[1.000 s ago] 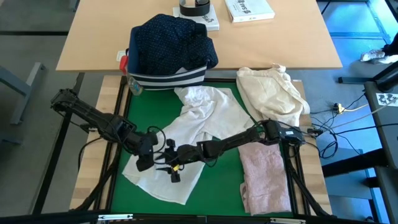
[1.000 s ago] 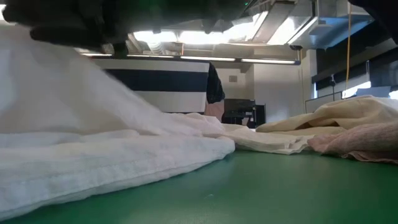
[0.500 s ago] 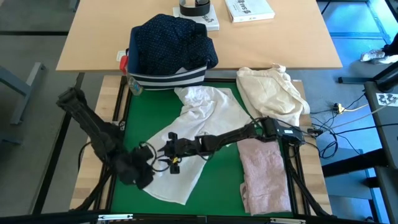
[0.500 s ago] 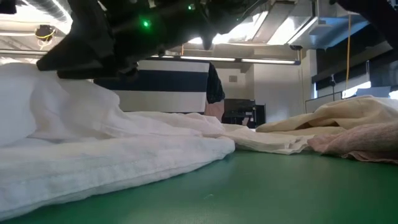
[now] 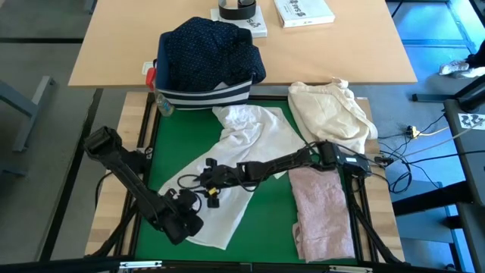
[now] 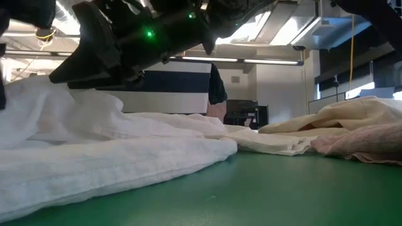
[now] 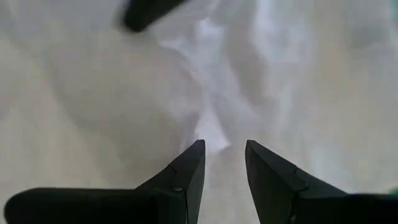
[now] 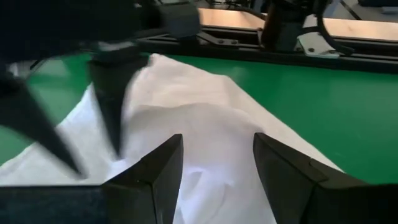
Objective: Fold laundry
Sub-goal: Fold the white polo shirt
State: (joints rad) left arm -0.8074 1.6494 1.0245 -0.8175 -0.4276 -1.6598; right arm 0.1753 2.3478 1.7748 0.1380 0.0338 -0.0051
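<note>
The white shirt [image 5: 246, 140] lies crumpled on the green mat [image 5: 265, 227], running from the striped bin down to the near left. My left gripper [image 5: 189, 224] stands over the shirt's near-left part, pointing steeply down, its fingers [image 7: 186, 174] open with white cloth showing between them. My right gripper [image 5: 200, 180] reaches in from the right over the shirt's middle, open [image 8: 217, 152], facing the left gripper's fingers [image 8: 115, 118]. The pale pink top [image 5: 322, 212] lies at the near right. The navy dotted shirt [image 5: 208, 49] rests in the bin. My left gripper comes at the white shirt [image 7: 211, 118] from above, its fingertips close to a ridge of the cloth. Whether they touch it, I cannot tell. My right gripper touches nothing.
The navy striped bin [image 5: 204, 95] stands at the mat's far left edge. A cream-beige bundle [image 5: 333, 110] lies at the far right. Books and a tape roll [image 5: 239, 9] sit on the wooden table behind. Bare mat shows between the shirt and the pink top.
My left gripper has swung toward the table's near edge and down onto the shirt's near-left part, tipping steeper. My right gripper has drawn a little toward the far edge. The shirt's left part, raised high a second ago, has sunk to a lower heap.
</note>
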